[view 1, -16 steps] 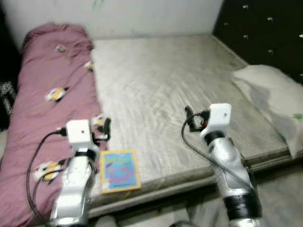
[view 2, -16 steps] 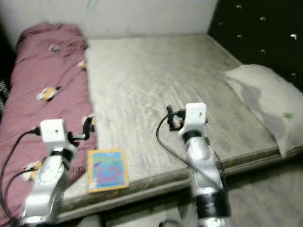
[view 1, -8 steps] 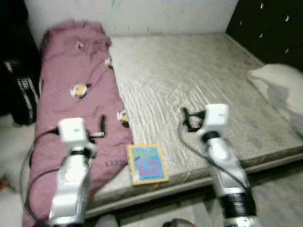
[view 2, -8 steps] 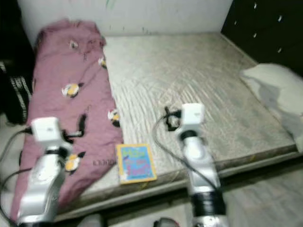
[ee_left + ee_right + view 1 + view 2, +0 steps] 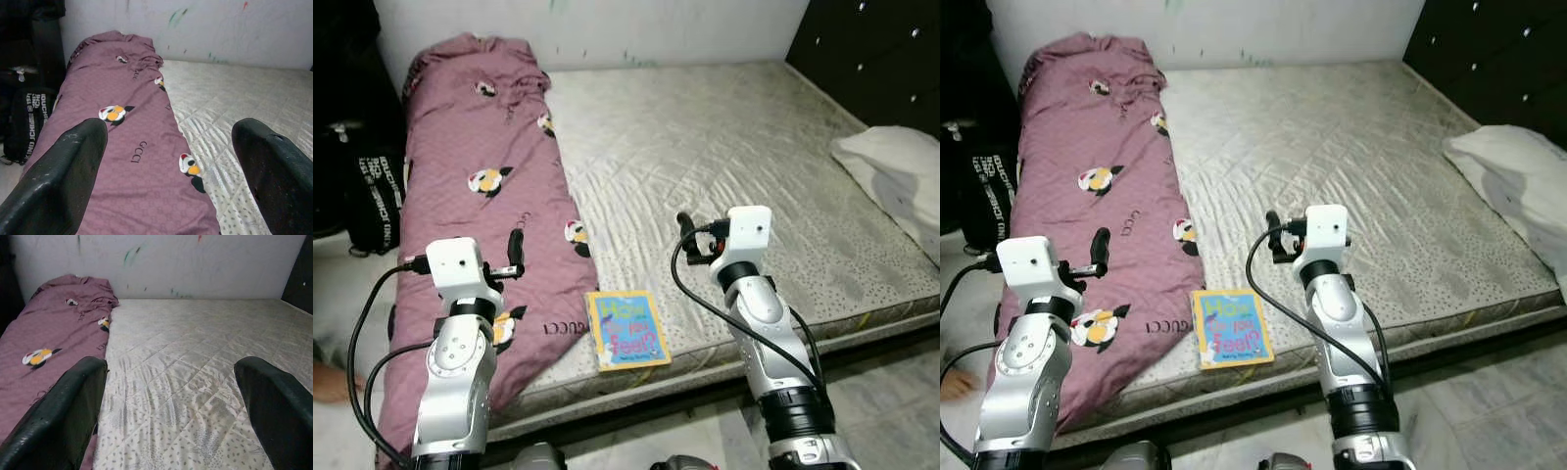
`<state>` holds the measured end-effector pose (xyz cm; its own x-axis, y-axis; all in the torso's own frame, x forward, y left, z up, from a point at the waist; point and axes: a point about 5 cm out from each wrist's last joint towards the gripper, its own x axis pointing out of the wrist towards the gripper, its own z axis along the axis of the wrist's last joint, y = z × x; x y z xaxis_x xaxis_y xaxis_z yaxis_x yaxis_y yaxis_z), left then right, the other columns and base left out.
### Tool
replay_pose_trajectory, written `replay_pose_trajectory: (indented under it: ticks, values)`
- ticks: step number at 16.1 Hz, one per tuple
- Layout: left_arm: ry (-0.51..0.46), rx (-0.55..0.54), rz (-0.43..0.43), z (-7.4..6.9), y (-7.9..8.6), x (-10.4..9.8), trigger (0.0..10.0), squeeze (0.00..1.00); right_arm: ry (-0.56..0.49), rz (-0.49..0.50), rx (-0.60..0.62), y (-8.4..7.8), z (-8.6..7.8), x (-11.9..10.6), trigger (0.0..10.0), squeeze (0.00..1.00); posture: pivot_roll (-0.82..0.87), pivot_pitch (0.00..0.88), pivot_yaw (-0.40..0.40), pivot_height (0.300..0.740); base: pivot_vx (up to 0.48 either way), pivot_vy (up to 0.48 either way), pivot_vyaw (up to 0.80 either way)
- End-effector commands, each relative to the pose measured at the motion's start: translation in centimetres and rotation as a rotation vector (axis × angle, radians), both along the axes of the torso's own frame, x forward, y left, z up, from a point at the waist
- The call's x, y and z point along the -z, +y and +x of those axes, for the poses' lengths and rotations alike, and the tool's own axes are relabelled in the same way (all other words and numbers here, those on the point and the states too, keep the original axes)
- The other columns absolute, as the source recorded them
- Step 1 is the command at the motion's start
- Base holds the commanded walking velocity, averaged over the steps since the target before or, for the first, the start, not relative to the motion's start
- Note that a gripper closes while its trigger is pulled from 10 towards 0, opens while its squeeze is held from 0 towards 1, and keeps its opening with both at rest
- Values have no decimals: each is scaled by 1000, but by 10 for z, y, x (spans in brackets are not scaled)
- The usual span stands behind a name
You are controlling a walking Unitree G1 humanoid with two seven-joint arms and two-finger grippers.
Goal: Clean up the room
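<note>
Head views, task's things: you have a picture book (image 5: 627, 329) lying flat at the near edge of the mattress (image 5: 744, 147), just right of the purple blanket (image 5: 480, 196) that runs along the bed's left side.
Head views, tools: your left tool (image 5: 514, 257) hovers over the blanket's near part; your right tool (image 5: 686, 238) hovers above bare mattress, just far-right of the book.
Head views, risk: I judge a push on the book could slide it off the near edge to the floor.
Head views, containers: a black bag (image 5: 374, 196) stands on the floor at left; you cannot see inside it. A white pillow (image 5: 896, 176) lies at the right.
Left wrist view: fingers (image 5: 58, 183) spread wide, holding nothing, blanket beyond.
Right wrist view: fingers (image 5: 63, 411) spread wide, empty, over mattress.
Wrist views, risk: a low reach could snag blanket folds.
</note>
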<state>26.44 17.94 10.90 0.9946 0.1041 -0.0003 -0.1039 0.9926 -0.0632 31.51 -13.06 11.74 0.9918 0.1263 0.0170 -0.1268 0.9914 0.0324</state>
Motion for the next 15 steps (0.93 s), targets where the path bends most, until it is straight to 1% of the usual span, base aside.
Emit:
replay_pose_trajectory:
  ticks: [1,3,4,5,6,7,8,9,10,13,15]
  values:
    - [0,-5,8,0,1,0,10000,0,-24,16,22,-3,0,-5,10000,0,34,0,-40,740,0,0,0]
    - [-1,-25,31,-3,6,1,10000,0,-25,38,16,1,-5,-4,10000,0,42,0,-35,740,0,0,0]
    - [9,-52,21,-8,13,8,10000,0,-17,41,26,-1,-8,1,10000,0,42,4,-38,740,0,0,0]
    - [10,-69,35,-10,17,9,10000,0,-8,42,31,-3,-9,4,10000,0,41,6,-37,740,0,0,0]
    - [-3,-69,54,-13,19,7,10000,0,-4,39,23,-3,-13,5,10000,0,42,19,-32,740,0,0,0]
    - [-7,-57,79,-18,18,6,10000,0,2,37,18,-3,-19,8,10000,0,45,27,-25,740,0,0,0]
    - [-3,-42,98,-20,17,8,10000,0,11,36,25,-4,-22,12,10000,0,46,36,-22,740,0,0,0]
    - [2,-24,126,-20,16,10,10000,0,23,33,41,-5,-24,15,10000,0,40,41,-17,740,0,0,0]
    - [2,-22,129,-20,16,10,10000,0,23,33,43,-5,-24,15,10000,0,40,41,-17,740,0,0,0]
    - [20,-2,122,-16,16,9,10000,0,26,33,56,-6,-33,15,10000,0,19,97,-11,740,0,0,0]
    - [21,-20,129,-15,19,7,10000,0,38,37,67,-10,-36,15,10000,0,19,127,-13,740,0,0,0]
